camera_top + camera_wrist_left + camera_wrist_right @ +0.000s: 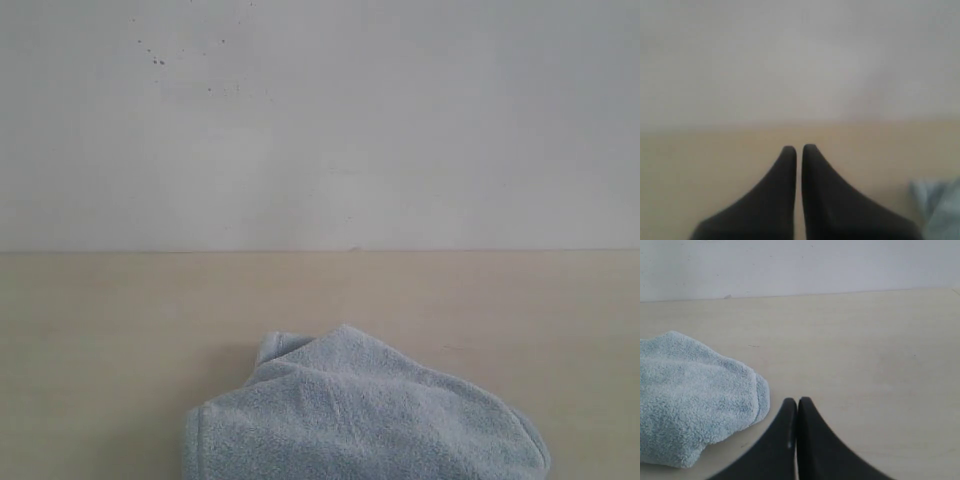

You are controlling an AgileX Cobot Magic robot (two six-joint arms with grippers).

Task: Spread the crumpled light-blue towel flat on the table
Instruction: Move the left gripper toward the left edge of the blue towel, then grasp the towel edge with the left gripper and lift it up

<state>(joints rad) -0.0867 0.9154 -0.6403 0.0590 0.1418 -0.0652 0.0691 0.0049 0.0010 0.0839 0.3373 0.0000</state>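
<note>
One crumpled towel (365,420) sits lower centre on the table (100,330), long axis left-right; left claw (799,148) and right claw (797,401) are closed.

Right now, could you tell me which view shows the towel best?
The exterior view: the towel shows both ends and its folds, though the frame's bottom cuts it. The right wrist view shows one end sharply; the left wrist view, only a blurred corner.

left claw (799,149) closed and empty, right claw (797,402) closed and empty
</note>
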